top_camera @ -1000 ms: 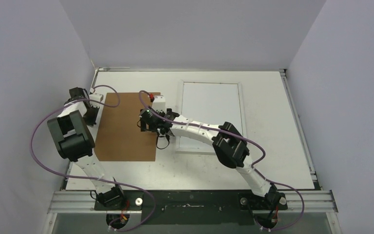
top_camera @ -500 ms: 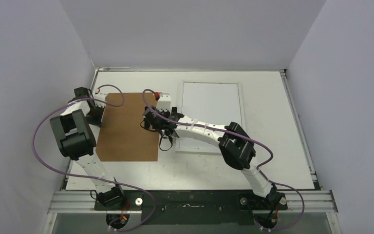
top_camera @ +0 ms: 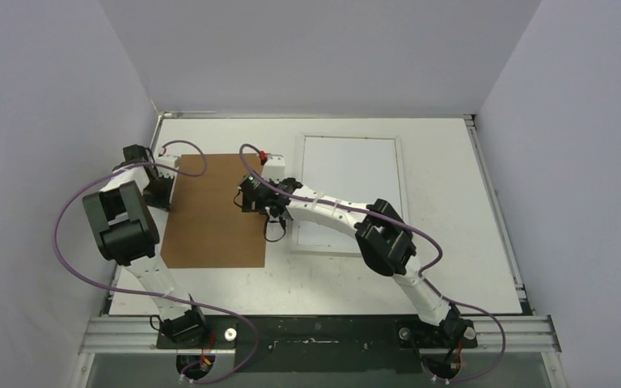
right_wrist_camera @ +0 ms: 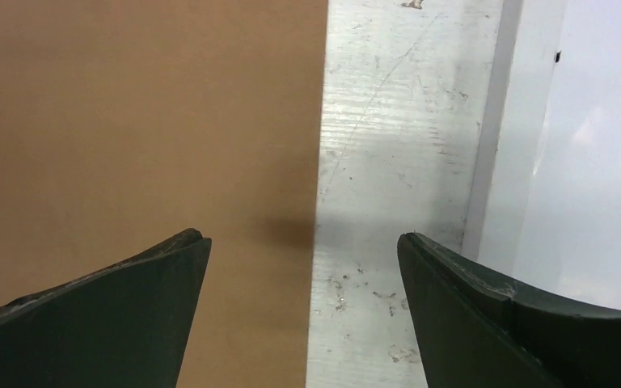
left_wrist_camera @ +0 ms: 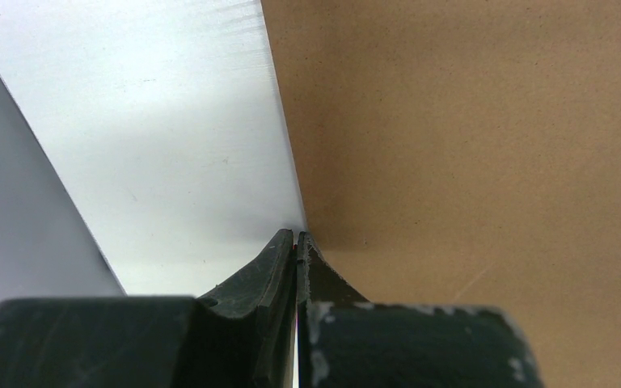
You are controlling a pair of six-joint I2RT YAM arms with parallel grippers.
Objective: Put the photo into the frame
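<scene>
The photo is out of view. A plain brown board (top_camera: 210,210) lies flat on the left half of the table. The white frame (top_camera: 348,137) lies flat to its right, with a pale inside. My left gripper (top_camera: 166,184) is shut, and its tips (left_wrist_camera: 295,236) meet the board's left edge (left_wrist_camera: 287,162). A thin pale sliver with a red speck shows between the jaws; what it is I cannot tell. My right gripper (top_camera: 252,196) stands open and empty over the board's right edge (right_wrist_camera: 303,238): one finger (right_wrist_camera: 154,275) over the board (right_wrist_camera: 129,121), the other (right_wrist_camera: 469,283) near the frame's rim (right_wrist_camera: 489,145).
A scratched strip of white table (right_wrist_camera: 388,162) separates the board from the frame. Grey walls close in the table (top_camera: 453,242) on the left, back and right. Both arms' purple cables loop above the table's left half.
The board has shifted slightly right, along with the left gripper at its edge. The right arm has drawn back a little, its gripper still over the board's right edge.
</scene>
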